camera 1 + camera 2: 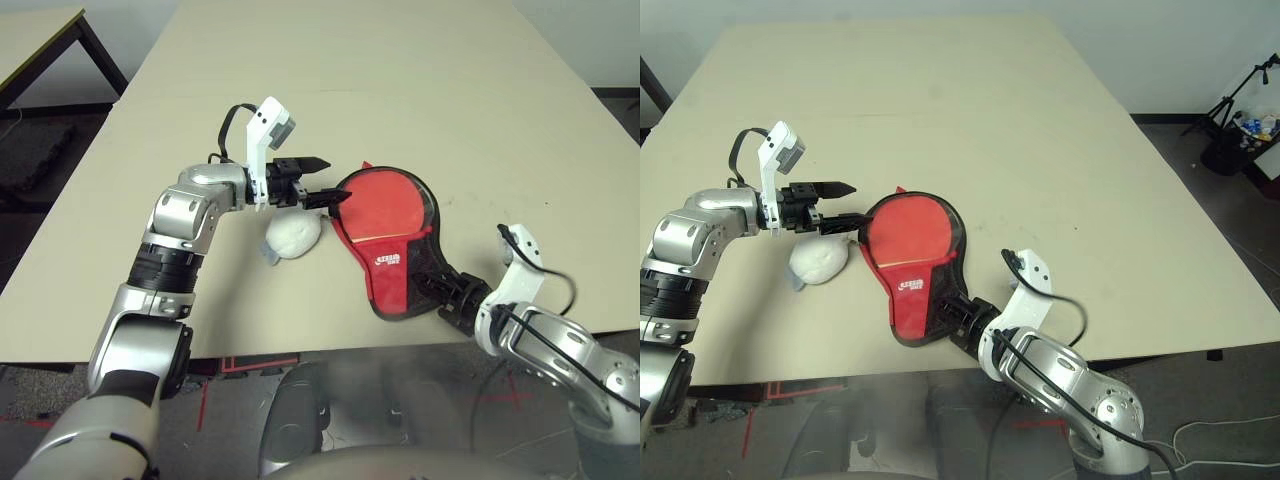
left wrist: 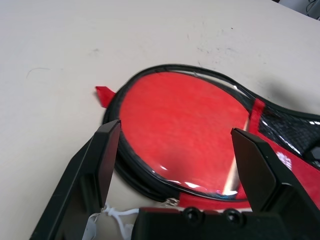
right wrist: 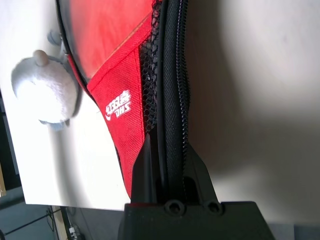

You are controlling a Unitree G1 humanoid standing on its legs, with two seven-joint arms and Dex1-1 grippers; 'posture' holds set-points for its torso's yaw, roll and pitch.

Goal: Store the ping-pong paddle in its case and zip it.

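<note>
At far left, part of another table stands beyond the work table. The left arm reaches in over the work table, its gripper at the round end of the case. That gripper's jaws are wide, with nothing between them; its lower finger is right at the case's left edge, though I cannot tell whether it touches.

Just below this gripper in the left eye view, the plush ball sits on the table, pale grey-white, beside the case. A white cord shows near the metal zip pull.

The case lies with its round end away from the robot and its narrow end near the table's front edge. A small red tab sticks out at the round end. The paddle is inside, its red face showing through the clear window, with a strip of light wood at the face's lower edge; the red panel with a white logo and black mesh cover the part below.

At the case's right side, the right gripper has its jaws narrow, closed on the black zipper edge, which runs up between its fingers. The right arm extends in from the right.
</note>
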